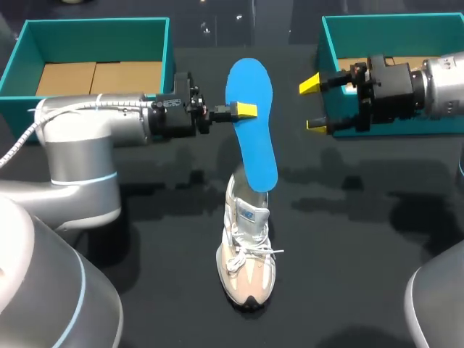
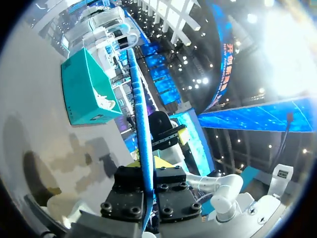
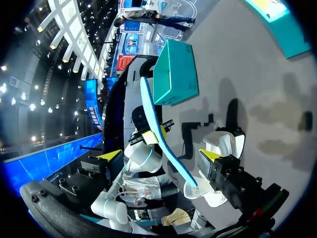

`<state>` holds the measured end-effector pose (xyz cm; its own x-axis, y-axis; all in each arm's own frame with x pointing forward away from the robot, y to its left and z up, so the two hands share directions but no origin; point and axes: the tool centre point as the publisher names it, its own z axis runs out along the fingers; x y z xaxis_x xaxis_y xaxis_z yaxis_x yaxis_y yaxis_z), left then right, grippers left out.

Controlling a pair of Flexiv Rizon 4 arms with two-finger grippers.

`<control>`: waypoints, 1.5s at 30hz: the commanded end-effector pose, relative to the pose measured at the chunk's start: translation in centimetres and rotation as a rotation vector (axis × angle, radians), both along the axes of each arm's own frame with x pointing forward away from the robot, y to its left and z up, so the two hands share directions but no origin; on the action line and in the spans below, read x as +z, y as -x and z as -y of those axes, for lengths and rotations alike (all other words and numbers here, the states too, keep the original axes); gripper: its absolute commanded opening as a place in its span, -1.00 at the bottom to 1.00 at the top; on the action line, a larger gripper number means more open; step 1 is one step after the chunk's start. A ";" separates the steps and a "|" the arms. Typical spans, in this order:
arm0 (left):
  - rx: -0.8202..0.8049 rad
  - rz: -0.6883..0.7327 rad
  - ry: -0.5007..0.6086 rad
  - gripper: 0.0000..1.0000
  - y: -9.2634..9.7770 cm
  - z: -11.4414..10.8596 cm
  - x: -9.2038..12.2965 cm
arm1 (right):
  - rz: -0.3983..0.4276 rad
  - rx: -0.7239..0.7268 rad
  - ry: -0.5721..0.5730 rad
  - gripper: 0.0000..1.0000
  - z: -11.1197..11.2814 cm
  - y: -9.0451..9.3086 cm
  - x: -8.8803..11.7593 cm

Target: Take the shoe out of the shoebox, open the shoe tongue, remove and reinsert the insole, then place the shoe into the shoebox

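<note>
Shoe (image 1: pixel 246 261) is out of the box, on the table nearer me than my left gripper (image 1: pixel 245 110), which is pinching the blue insole (image 1: pixel 254 123), lower end at the shoe's opening. Right gripper (image 1: pixel 313 105) hangs open beside it. Guessing extraction's next: lift the insole clear of the shoe.

Insole (image 2: pixel 141 124) edge-on, clamped in left gripper (image 2: pixel 147 173), runs straight out ahead of the fingers. Teal shoebox (image 2: pixel 86 89) on table (image 2: pixel 34 124) ahead, beside insole. Pale shoe (image 2: pixel 64 206) low beside gripper.
</note>
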<state>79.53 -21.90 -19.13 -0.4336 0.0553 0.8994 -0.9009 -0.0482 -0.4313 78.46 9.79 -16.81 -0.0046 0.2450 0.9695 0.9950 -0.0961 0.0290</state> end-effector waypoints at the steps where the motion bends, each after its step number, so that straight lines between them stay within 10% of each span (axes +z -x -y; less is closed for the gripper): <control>1: 0.010 0.200 0.048 -1.00 -0.2 -0.7 0.8 | 0.003 -0.002 -0.031 1.00 -0.2 -0.1 -0.4; 12: -0.009 0.822 0.049 -1.00 0.0 -1.2 2.7 | 0.015 -0.009 -0.056 1.00 -0.1 -0.2 -0.6; 24: -0.009 0.822 0.049 -1.00 0.0 -1.2 2.7 | 0.015 -0.009 -0.056 1.00 -0.1 -0.2 -0.6; 39: 0.147 1.656 0.020 -1.00 1.4 -2.1 3.8 | 0.015 -0.009 -0.056 1.00 -0.1 -0.2 -0.6; 42: 0.193 2.008 -0.076 -1.00 1.5 -2.2 3.3 | 0.015 -0.009 -0.056 1.00 -0.1 -0.2 -0.6; 45: 0.193 2.008 -0.076 -1.00 1.5 -2.2 3.3 | 0.015 -0.009 -0.056 1.00 -0.1 -0.2 -0.6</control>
<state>78.62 -19.76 -15.70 -0.9429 -0.0115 -0.3328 0.3322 -0.1035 -0.9375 78.69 9.80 -17.36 -0.0191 0.1882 0.9819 0.9936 -0.1057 0.0396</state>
